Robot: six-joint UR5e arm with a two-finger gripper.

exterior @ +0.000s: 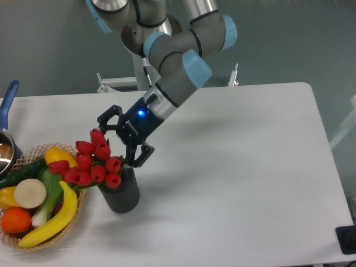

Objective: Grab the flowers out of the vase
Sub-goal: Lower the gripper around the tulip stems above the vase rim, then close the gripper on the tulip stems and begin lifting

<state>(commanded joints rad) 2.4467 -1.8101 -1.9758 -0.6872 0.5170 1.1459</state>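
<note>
The flowers (92, 164), a bunch of red tulip buds, stand in the vase (120, 193), a short dark ribbed cylinder near the table's front left. The bunch leans to the left, over the basket's rim. My gripper (121, 142) reaches down from the upper right, tilted, just above and behind the vase's mouth. Its jaws are open, one finger (107, 119) above the top buds and the other (142, 156) by the vase's right rim. The upper right buds lie between the fingers. Whether the fingers touch the buds is unclear.
A woven wicker basket (78, 207) with a banana, an orange, a yellow pepper and other toy produce stands just left of the vase. A pot with a blue handle (8, 100) is at the far left edge. A dark object (346, 239) sits at the front right corner.
</note>
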